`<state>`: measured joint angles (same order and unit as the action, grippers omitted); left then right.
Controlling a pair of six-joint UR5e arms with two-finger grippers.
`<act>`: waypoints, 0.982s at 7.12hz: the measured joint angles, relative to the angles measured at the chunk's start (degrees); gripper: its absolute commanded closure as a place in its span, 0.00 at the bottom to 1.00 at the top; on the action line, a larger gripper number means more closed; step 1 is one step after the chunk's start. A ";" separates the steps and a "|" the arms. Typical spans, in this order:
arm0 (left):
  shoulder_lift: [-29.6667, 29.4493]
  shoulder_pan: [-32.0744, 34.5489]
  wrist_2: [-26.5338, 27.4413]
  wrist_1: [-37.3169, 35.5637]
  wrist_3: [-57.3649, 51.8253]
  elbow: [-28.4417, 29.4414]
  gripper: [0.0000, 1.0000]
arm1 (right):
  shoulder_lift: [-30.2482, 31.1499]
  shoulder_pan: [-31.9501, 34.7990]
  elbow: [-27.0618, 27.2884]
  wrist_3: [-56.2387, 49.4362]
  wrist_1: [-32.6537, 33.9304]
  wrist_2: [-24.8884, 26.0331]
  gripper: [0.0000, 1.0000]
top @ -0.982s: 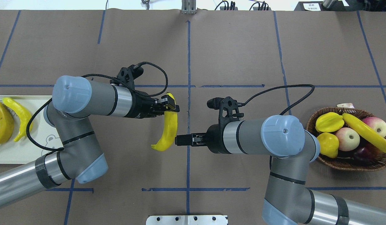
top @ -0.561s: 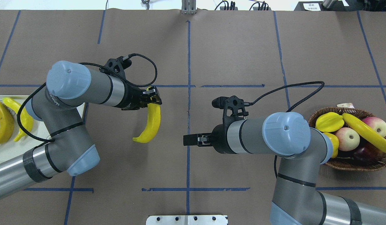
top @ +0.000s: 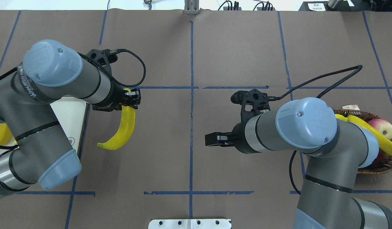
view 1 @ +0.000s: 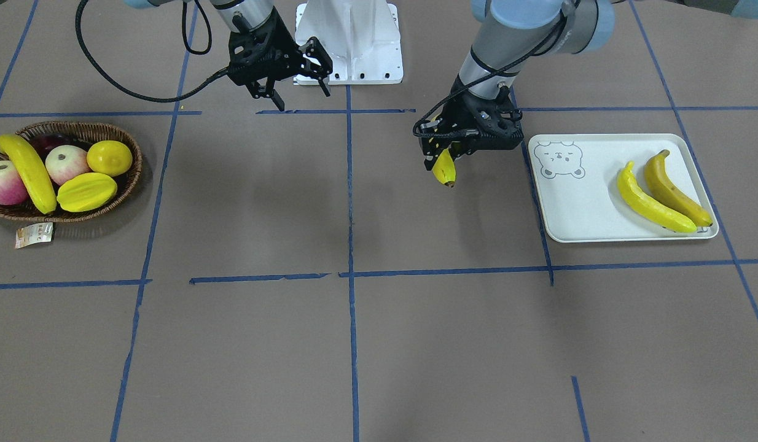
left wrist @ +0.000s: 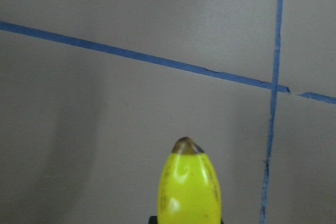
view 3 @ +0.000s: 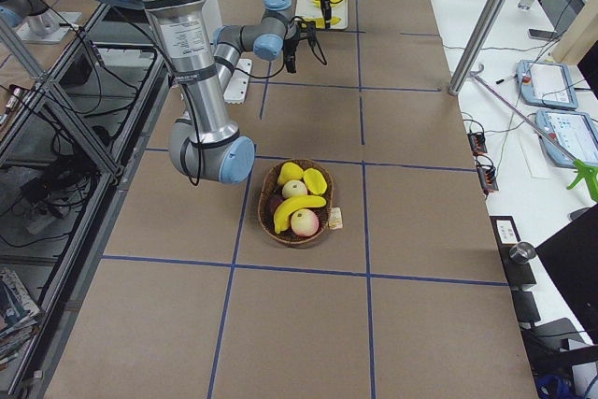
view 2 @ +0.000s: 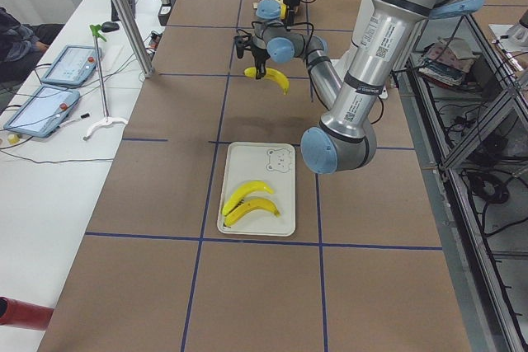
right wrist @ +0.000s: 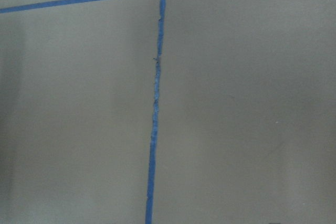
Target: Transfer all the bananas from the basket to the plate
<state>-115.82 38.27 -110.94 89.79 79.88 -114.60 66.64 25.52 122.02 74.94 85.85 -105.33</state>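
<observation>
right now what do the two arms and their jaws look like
Left arm and right arm are alike: silver-grey tubes, pale blue joint caps, black bands. Each wrist has a black camera bracket with a braided black cable looping off it. The jaws are black. The left arm bears pale lettering.

Yellow brown-tipped banana (top: 126, 127), dark-brown woven basket (view 1: 78, 125), pale plate (view 1: 588, 209) with grey bear print, blue tape (view 1: 349, 202) on brown table (view 1: 250, 202)
</observation>
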 measured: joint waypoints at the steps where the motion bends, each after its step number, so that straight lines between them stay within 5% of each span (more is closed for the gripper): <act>1: 2.23 1.52 -0.14 -1.98 4.22 -1.25 1.00 | 0.24 2.28 0.15 -2.08 2.93 -2.31 0.00; 4: 8.27 7.34 0.04 -2.75 19.36 -1.07 1.00 | 1.83 8.52 0.43 -12.24 9.73 -6.52 0.00; 7: 15.61 14.39 -0.11 2.97 21.64 3.13 1.00 | 6.77 13.13 2.50 -18.96 10.37 -10.28 0.00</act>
<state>-100.21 52.66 -111.06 92.76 101.52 -111.46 73.42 38.65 124.52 55.97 96.22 -115.61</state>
